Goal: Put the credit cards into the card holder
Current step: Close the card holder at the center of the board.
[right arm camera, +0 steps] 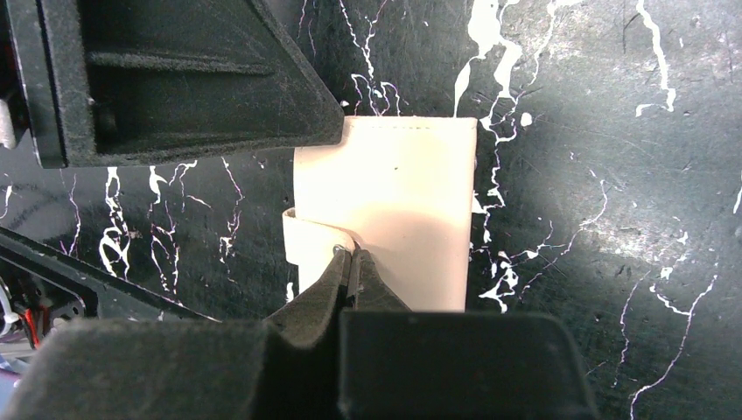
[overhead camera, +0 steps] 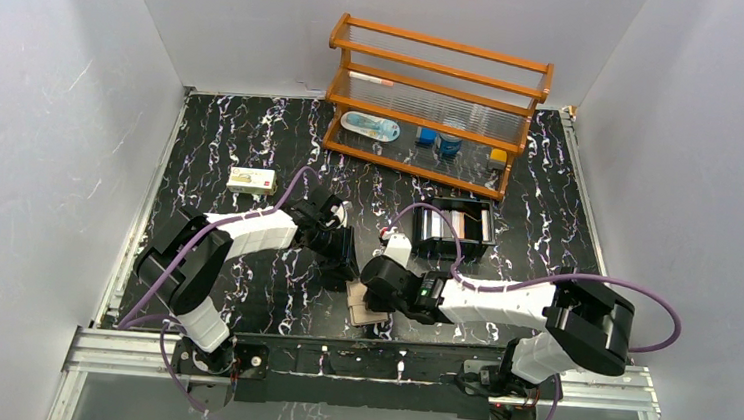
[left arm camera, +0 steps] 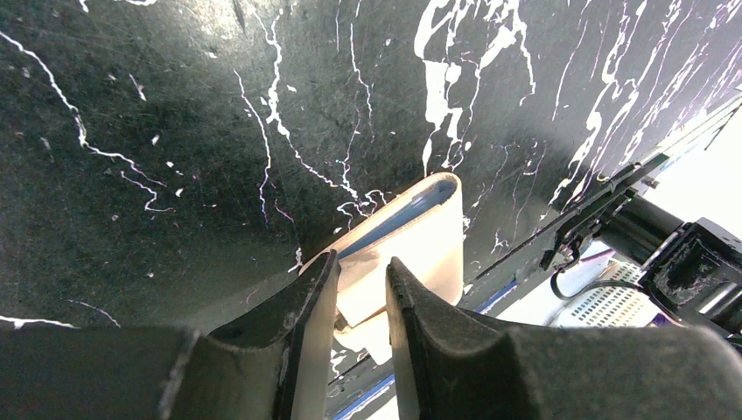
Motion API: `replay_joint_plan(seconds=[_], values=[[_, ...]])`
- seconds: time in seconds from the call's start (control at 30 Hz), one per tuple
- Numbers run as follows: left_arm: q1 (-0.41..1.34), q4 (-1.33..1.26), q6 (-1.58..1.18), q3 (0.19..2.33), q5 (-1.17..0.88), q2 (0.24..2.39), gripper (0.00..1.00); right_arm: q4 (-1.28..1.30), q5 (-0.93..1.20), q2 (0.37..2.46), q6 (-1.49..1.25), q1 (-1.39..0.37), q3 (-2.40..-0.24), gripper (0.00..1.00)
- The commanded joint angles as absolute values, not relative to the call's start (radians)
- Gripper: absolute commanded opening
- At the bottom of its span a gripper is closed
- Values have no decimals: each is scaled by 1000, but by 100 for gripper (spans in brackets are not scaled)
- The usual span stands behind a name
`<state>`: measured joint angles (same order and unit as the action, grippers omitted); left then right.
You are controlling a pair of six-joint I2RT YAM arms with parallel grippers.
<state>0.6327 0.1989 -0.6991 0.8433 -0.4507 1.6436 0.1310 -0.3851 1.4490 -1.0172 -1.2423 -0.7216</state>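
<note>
The tan card holder lies folded on the black marbled table near its front edge. In the left wrist view the thin edge of a light blue credit card shows inside the fold of the card holder. My left gripper hovers at the holder's far end with its jaws a little apart and the holder's edge between them. My right gripper is shut, its tips pinching a thin tan flap of the card holder. In the top view the left gripper and the right gripper almost meet over the holder.
A wooden rack with small items stands at the back. A black open box sits behind the right arm, and a small white and green box lies to the left. The metal rail runs just below the holder.
</note>
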Motion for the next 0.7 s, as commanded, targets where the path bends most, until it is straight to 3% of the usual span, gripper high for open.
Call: replay_joint_plan(seconds=[0.0,0.67], values=[[638,245,-694,823,-433,1606,26,133,-407,1471,-1024,-1232,-701,0],[638,261,-683,827,-430,1589,26,180,-338,1509,-1020,-1188,-705,0]])
